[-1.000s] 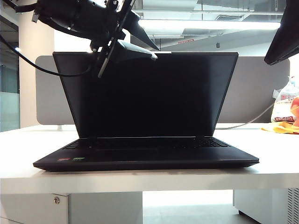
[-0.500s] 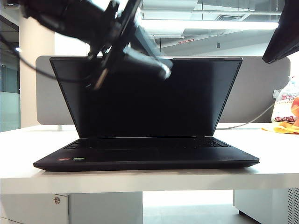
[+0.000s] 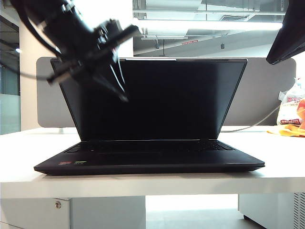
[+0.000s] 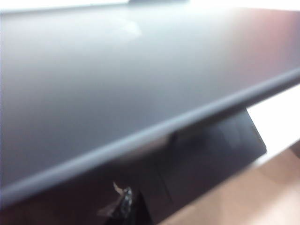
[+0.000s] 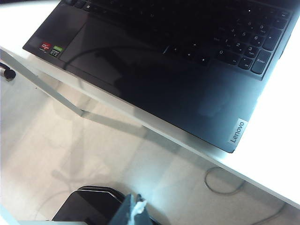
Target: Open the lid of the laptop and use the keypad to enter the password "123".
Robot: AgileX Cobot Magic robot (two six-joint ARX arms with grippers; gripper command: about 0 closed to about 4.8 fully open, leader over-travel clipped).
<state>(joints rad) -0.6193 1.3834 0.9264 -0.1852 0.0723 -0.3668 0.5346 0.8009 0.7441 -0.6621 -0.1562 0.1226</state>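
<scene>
Laptop [image 3: 147, 160]: wide, flat, matte black; sits open on the white table [image 3: 267, 179], front edge near the table's front edge.
Lid [image 3: 147, 98]: thin black panel, raised upright, dark glossy screen with a slim bezel; its smooth matte back fills the left wrist view [image 4: 117, 70].
Keypad [image 5: 246, 44]: narrow block of small black keys with white figures at the keyboard's right end, untouched.
Palm rest: smooth dark grey, red and green stickers [image 5: 50, 48] at one corner, silver Lenovo tag [image 5: 236, 131] at the other.
Left gripper [image 3: 116, 88]: black, blurred, at the lid's upper left corner, jaws closed, holding nothing.
Right gripper [image 3: 288, 33]: dark angular body at the upper right, well above the table; jaws closed, holding nothing.
Divider [image 3: 259, 93]: grey, rounded corners, behind the lid.
</scene>
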